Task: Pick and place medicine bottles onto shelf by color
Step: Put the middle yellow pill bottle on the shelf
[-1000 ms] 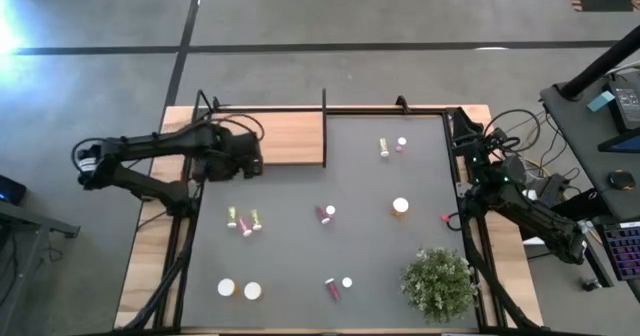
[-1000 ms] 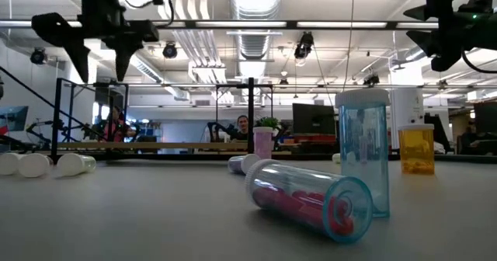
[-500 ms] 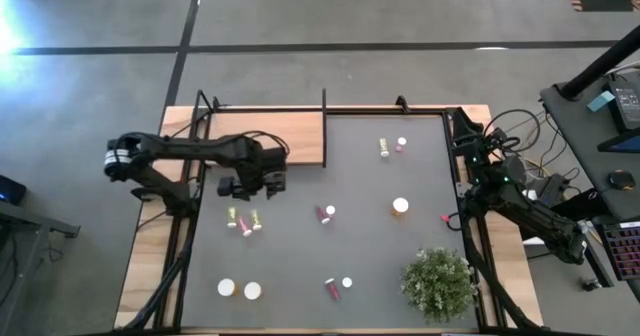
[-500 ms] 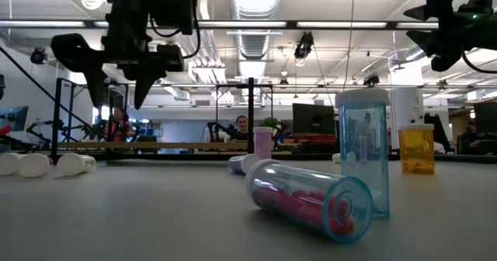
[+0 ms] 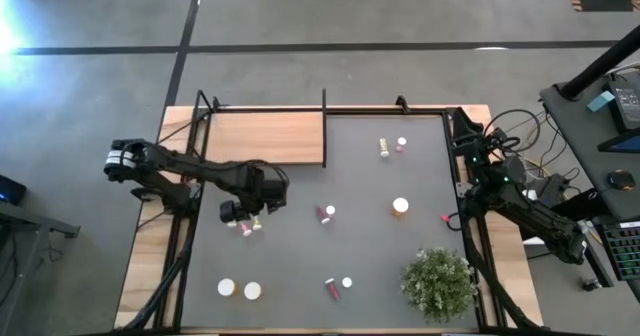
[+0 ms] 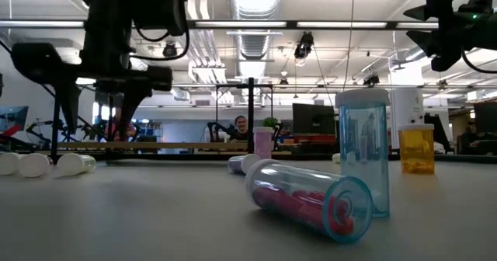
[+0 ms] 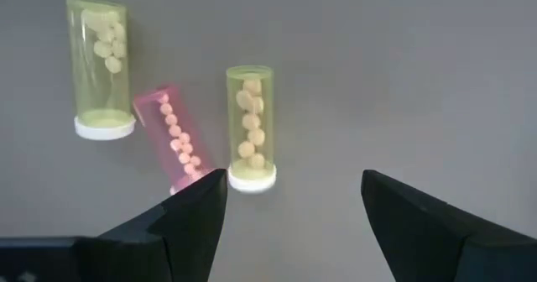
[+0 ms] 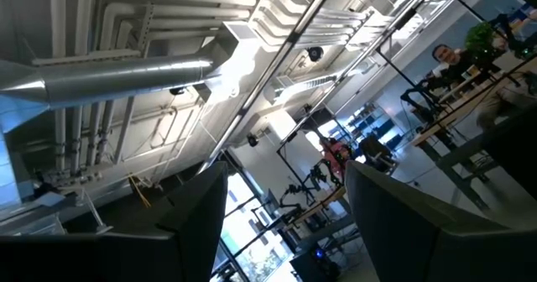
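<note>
L claw (image 7: 294,202) open, yellow-green bottle (image 7: 250,127) lying flat

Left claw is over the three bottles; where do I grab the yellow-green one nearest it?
Grip the yellow-green bottle across the middle of its body, coming straight down from above. It lies on its side on the tabletop, so its round flanks face the open left claw. Its far flank is free; the pink bottle lies close beside the other.

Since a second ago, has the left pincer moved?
Yes. The left pincer, open, has left the shelf edge and moved toward the near side of the table, now over the lying bottles.
</note>
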